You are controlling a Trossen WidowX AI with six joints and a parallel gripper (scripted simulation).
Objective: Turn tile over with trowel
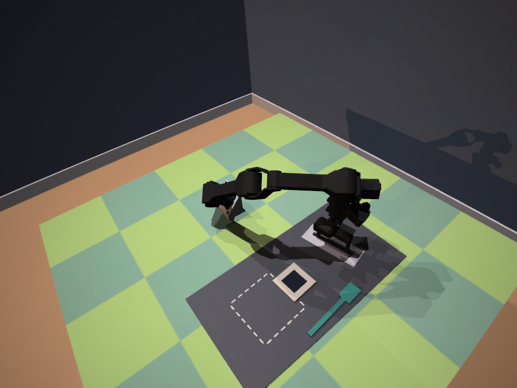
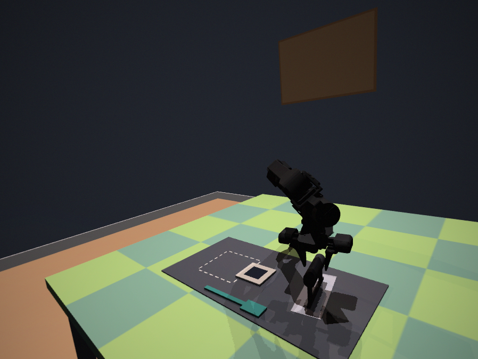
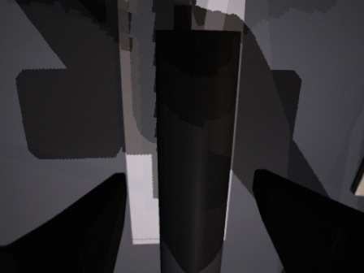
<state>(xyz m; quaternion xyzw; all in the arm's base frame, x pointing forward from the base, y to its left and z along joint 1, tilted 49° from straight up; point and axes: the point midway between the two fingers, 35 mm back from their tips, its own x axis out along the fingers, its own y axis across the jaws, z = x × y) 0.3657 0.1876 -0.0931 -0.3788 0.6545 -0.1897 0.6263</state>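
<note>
The trowel (image 1: pixel 354 260) (image 2: pixel 314 271) (image 3: pixel 195 183) lies on the mat (image 1: pixel 221 298) (image 2: pixel 185 267); its pale flat plate is down and its black cylindrical handle is raised on posts above it. My gripper (image 2: pixel 315 267) (image 3: pixel 191 181) is open and points down over the handle, with the handle between the spread fingers in the wrist view and no grip on it. The tile (image 1: pixel 294 280) (image 2: pixel 255 273) lies flat with a dark square facing up. It overlaps one side of the dashed outline (image 1: pixel 266 343) (image 2: pixel 229 251). In the top view the arm hides the fingertips.
A teal flat paddle with a long thin handle (image 1: pixel 330 316) (image 2: pixel 223 295) lies near the mat's edge, beside the tile. The arm spans from its base (image 1: pixel 227 210) over the checkered table (image 1: pixel 167 238) to the trowel.
</note>
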